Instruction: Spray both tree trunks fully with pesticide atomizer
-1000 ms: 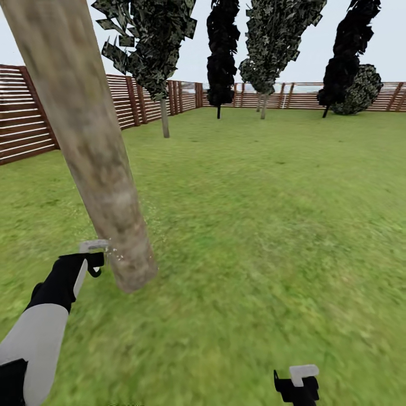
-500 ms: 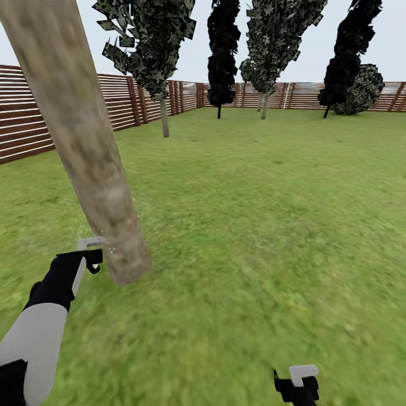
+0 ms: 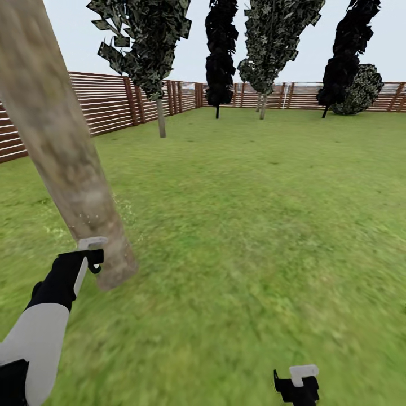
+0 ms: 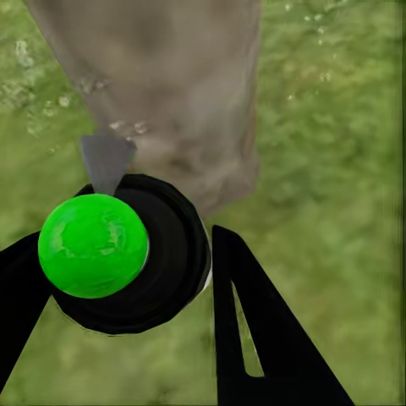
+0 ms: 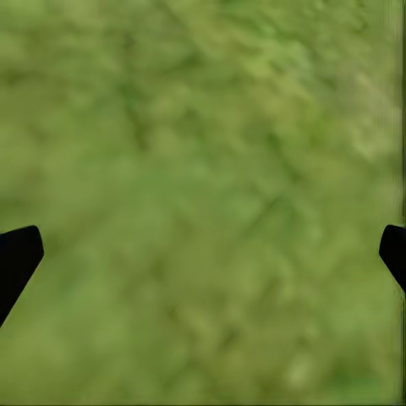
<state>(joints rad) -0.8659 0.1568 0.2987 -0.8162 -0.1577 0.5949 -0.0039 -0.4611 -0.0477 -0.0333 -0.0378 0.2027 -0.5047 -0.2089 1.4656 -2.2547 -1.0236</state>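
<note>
Left gripper [image 4: 127, 288] is clamped round the atomizer [image 4: 110, 254], nozzle right up near the base of the leaning trunk [image 3: 62, 152] with droplets speckling it, while the right gripper [image 5: 203, 254] hangs spread wide over grass [image 3: 254, 225].

Tree trunk [image 3: 56, 141] top cropped; right hand [image 3: 297, 388] half cropped.

left arm stretched forward, pincer [image 4: 118, 279] clamped on atomizer [image 4: 93, 245] | right pincer [image 5: 203, 254] spread wide, pointing down
</note>
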